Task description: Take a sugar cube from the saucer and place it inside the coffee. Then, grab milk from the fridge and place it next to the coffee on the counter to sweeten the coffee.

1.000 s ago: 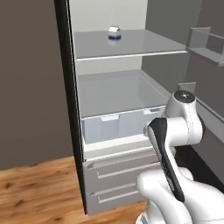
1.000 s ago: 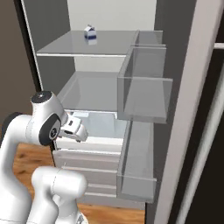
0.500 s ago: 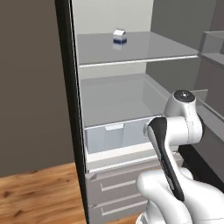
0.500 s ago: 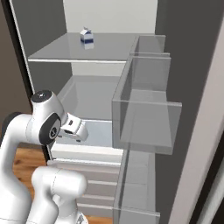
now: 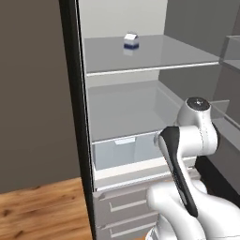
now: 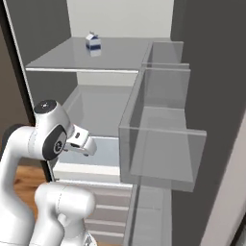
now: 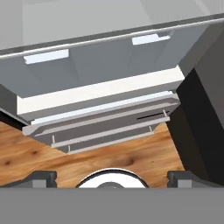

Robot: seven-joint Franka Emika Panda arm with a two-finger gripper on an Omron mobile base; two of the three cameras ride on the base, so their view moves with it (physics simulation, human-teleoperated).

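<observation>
Rolled closer to the open tall fridge [image 5: 75,117] with dark door edge and pale grey interior since a second ago, so that shelves and drawers loom larger in both base views; no shift of the carton itself on its shelf. Sits upright on the upper clear glass shelf [image 5: 150,56], toward the back: the tiny white gable-topped milk carton with a dark blue band [image 5: 131,41], also plain from the right side [image 6: 92,42]. Hangs folded low in front of the grey drawers [image 7: 105,127], the white arm's two-finger gripper [image 7: 112,177], aimed downward at drawer fronts and the wooden floor [image 7: 87,157]. Fingertips [image 7: 41,177] set wide at the bottom corners of the hand view: released, nothing between them.

Decisive relation, as a judgement: milk well above and beyond the gripper, deeper into the fridge, slightly left of the arm's shoulder from the base. Carton's long axis vertical, so likely a level approach from the front after raising and tilting the hand up, jaws closing across the narrow upright body.
</observation>
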